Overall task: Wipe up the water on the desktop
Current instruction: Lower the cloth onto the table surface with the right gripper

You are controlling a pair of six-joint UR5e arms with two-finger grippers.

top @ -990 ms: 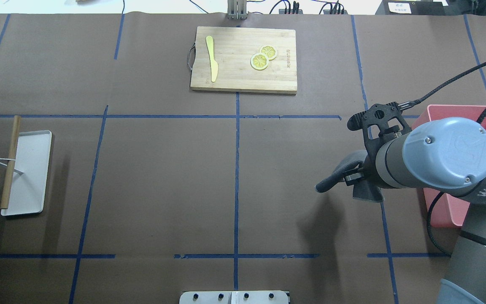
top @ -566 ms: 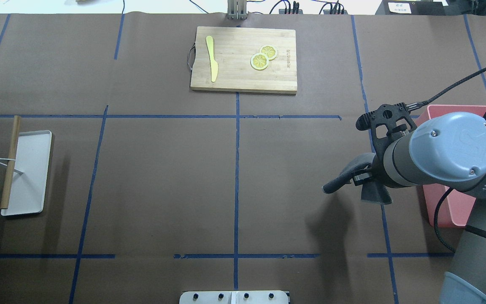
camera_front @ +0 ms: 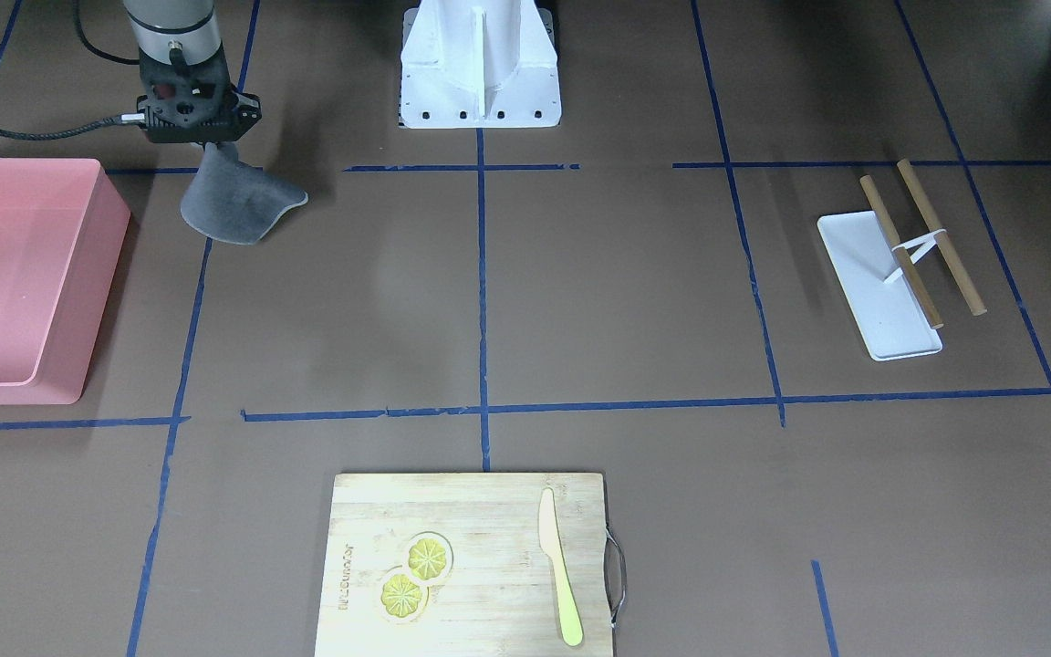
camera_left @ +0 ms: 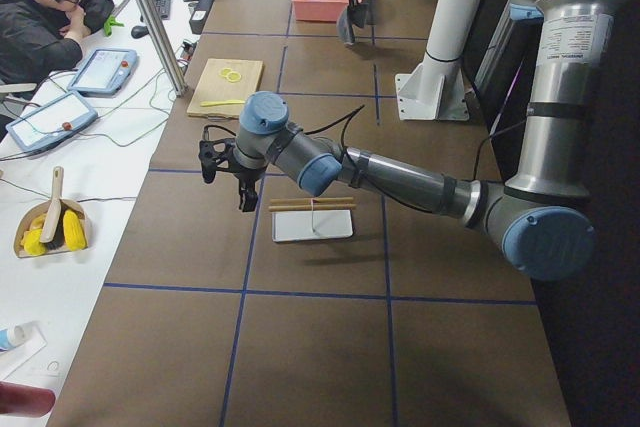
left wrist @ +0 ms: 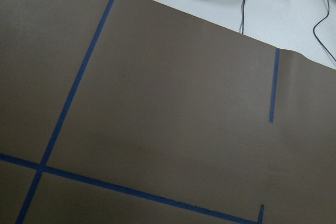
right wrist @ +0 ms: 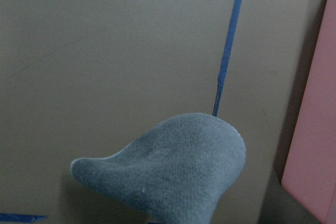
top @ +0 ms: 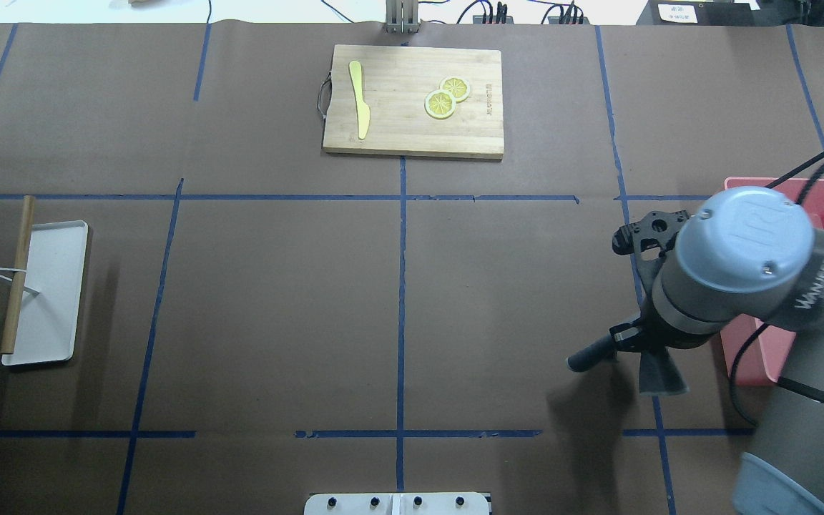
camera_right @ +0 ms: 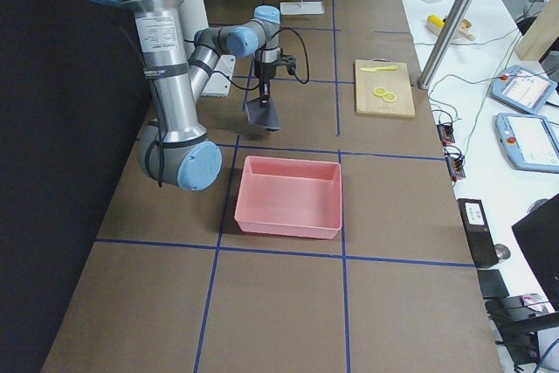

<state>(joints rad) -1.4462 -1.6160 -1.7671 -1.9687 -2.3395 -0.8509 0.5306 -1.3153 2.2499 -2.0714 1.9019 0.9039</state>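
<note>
The desktop (top: 276,307) is dark brown with blue tape lines; I can make out no water on it. My right gripper (camera_front: 208,148) is shut on a grey cloth (camera_front: 238,205), which hangs from it low over the desktop, next to the pink bin. In the overhead view the wrist hides the fingers, and the cloth (top: 656,370) sticks out from under it. The cloth fills the bottom of the right wrist view (right wrist: 173,169). My left gripper (camera_left: 245,195) hovers over the table's left end. It shows only in the exterior left view, so I cannot tell if it is open or shut.
A pink bin (camera_front: 24,274) stands at the robot's right, close beside the right arm. A bamboo cutting board (top: 412,129) with a yellow knife (top: 360,96) and lemon slices (top: 446,98) lies at the far middle. A white tray (top: 47,293) with two wooden sticks lies at the left.
My right arm has moved toward the robot's side of the table and slightly right, with the cloth still in its gripper. My left arm has moved too, and its gripper is lower. Nothing on the table has moved.
</note>
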